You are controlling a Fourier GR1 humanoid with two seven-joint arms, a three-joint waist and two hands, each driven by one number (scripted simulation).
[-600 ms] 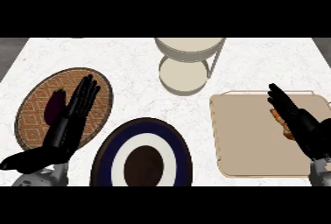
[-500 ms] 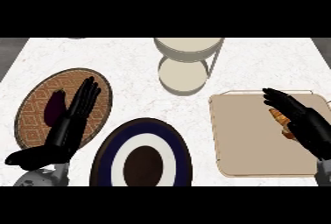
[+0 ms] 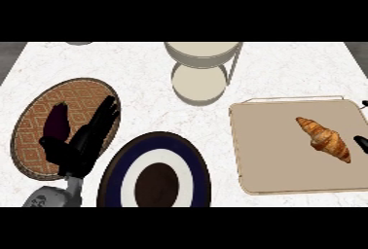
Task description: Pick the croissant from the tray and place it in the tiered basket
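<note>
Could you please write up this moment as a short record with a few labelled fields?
croissant: lies on the tray, right of its middle, nothing holding it
tiered basket: at the counter's far edge, both tiers show nothing in them
left hand: open, over the woven mat
right hand: only a sliver at the right edge
plate: dark blue and white, near edge, between mat and tray

Right hand (image 3: 361,144) mostly cropped.
</note>
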